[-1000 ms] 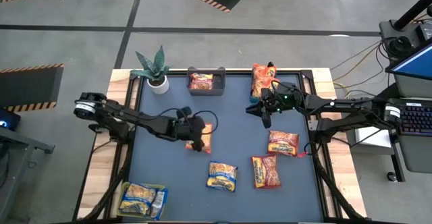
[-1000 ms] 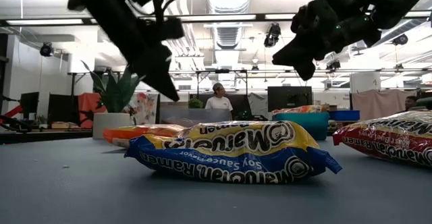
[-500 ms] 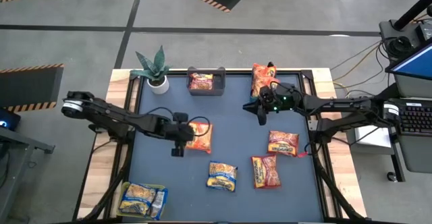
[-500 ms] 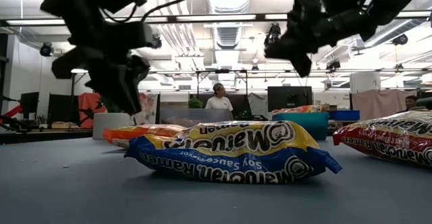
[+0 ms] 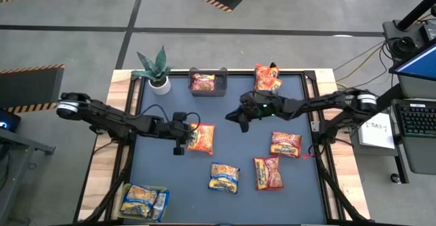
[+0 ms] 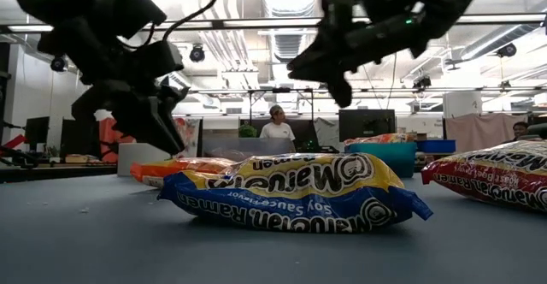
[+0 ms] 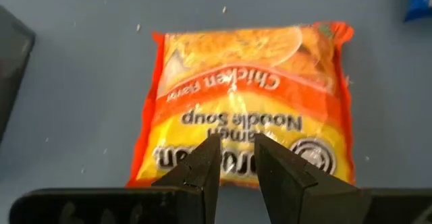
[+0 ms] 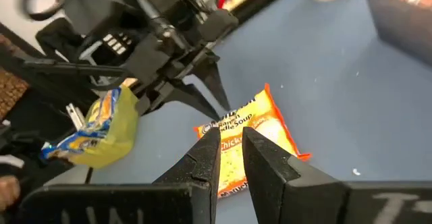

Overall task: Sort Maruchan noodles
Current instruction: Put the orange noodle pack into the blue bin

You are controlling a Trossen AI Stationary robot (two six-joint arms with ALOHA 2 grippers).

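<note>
Nearest the low camera: yellow-and-blue soy sauce ramen packet (image 6: 295, 190) lying flat on the dark blue bench (image 5: 238, 151), untouched. Red-pink packets (image 5: 267, 173) lie to its right; more yellow packets sit in the near-left corner bin (image 5: 143, 202).

Mid-bench: orange chicken-flavour ramen packet (image 5: 201, 137) lies flat. A second ago the left gripper (image 5: 178, 149) stood over it; it has since drawn back to the packet's left edge, fingers nearly together, nothing between them. Packet appears released or not yet taken.

Right gripper (image 5: 244, 125) has swung in from the far-right orange pile (image 5: 266, 77) toward bench centre, fingers nearly together and empty, aimed at the same orange packet.

Far edge: dark bin (image 5: 207, 83) holding a red-pink packet.

Judgement: the orange packet looks to be changing hands; the right arm seems better placed to carry it to the orange pile.
</note>
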